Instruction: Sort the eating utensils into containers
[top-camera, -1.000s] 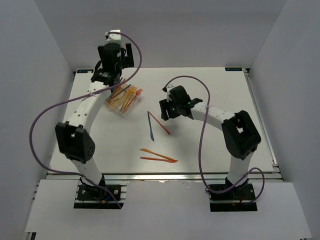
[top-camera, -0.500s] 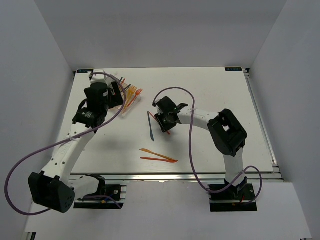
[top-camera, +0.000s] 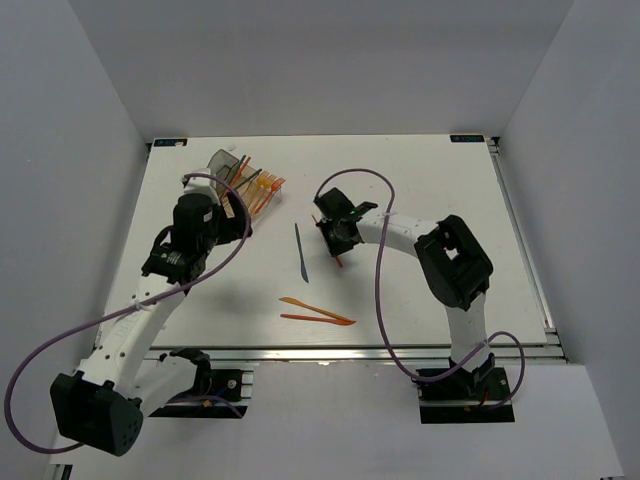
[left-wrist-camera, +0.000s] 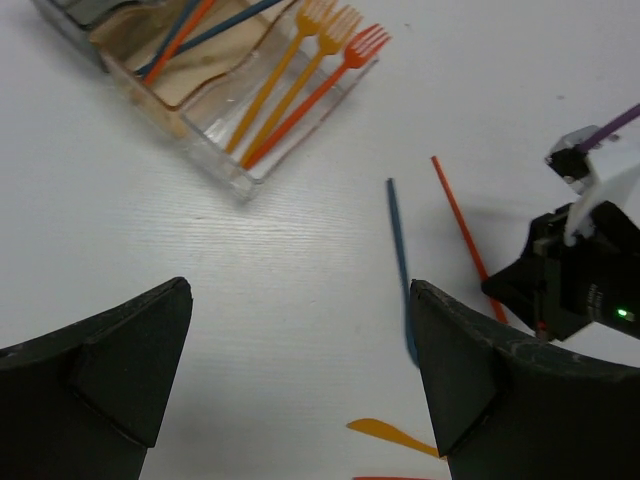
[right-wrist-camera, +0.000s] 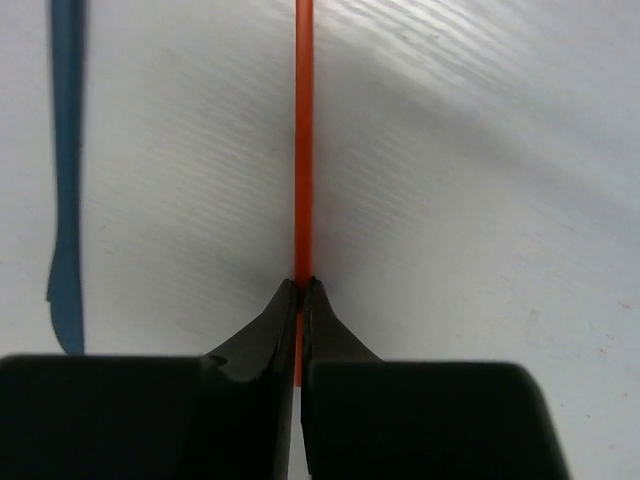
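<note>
On the table lies a thin red-orange utensil (right-wrist-camera: 302, 150), and my right gripper (right-wrist-camera: 301, 285) is shut on its handle; from above, that gripper (top-camera: 335, 235) is low at mid-table. A dark blue utensil (top-camera: 299, 252) lies just left of it, also visible as the blue utensil (right-wrist-camera: 67, 180) and the blue utensil (left-wrist-camera: 400, 260). Two orange utensils (top-camera: 318, 311) lie nearer the front. The containers (top-camera: 245, 183) at the back left hold orange forks (left-wrist-camera: 300, 80) and other utensils. My left gripper (left-wrist-camera: 300, 300) hangs open and empty over bare table, just in front of the containers.
Purple cables loop over both arms. The right arm's black wrist (left-wrist-camera: 570, 280) shows at the right of the left wrist view. White walls close in the table (top-camera: 430, 180) on three sides.
The right gripper came down and shut on the red-orange utensil. The left arm drew back from over the containers toward the front, still open.
</note>
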